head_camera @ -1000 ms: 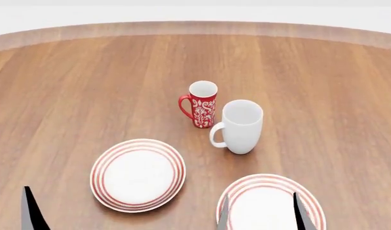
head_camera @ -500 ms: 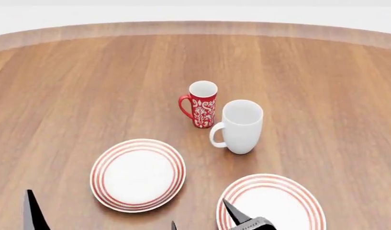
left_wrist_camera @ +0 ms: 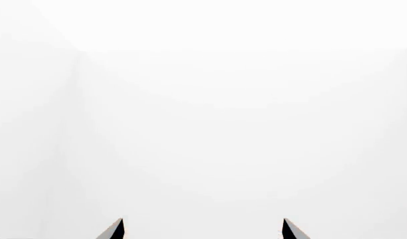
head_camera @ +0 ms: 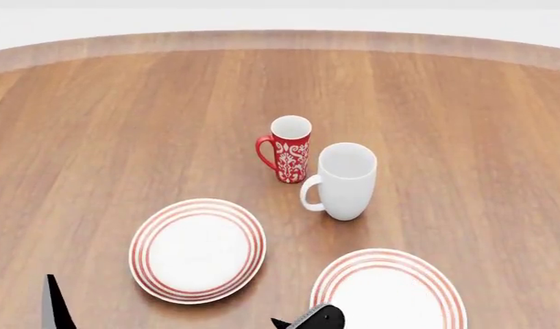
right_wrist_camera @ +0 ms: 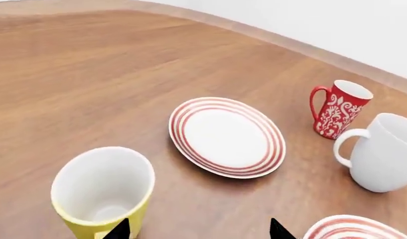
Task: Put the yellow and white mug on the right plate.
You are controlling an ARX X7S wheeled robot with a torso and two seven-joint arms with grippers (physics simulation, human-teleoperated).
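Observation:
The yellow and white mug (right_wrist_camera: 103, 191) stands upright on the wooden table (right_wrist_camera: 90, 74), seen only in the right wrist view and out of the head view. My right gripper (right_wrist_camera: 199, 231) is open, one fingertip (right_wrist_camera: 120, 230) just in front of the mug's side, nothing between the fingers. In the head view it shows as a dark piece (head_camera: 307, 320) at the bottom edge, left of the right plate (head_camera: 389, 288). A sliver of that plate (right_wrist_camera: 359, 228) also shows in the right wrist view. My left gripper (left_wrist_camera: 202, 230) is open and faces blank white, with one fingertip (head_camera: 53, 301) in the head view.
The left plate (head_camera: 197, 248) lies between the yellow mug and the other mugs, shown as the plate (right_wrist_camera: 226, 137) in the right wrist view. A red floral mug (head_camera: 290, 147) and a taller white mug (head_camera: 344, 179) stand behind the plates. The table's far edge (head_camera: 280, 38) curves across the back.
My right gripper has swung left off the right plate and dropped to the frame's bottom edge. The left fingertip has crept slightly right. Mugs and plates have not moved.

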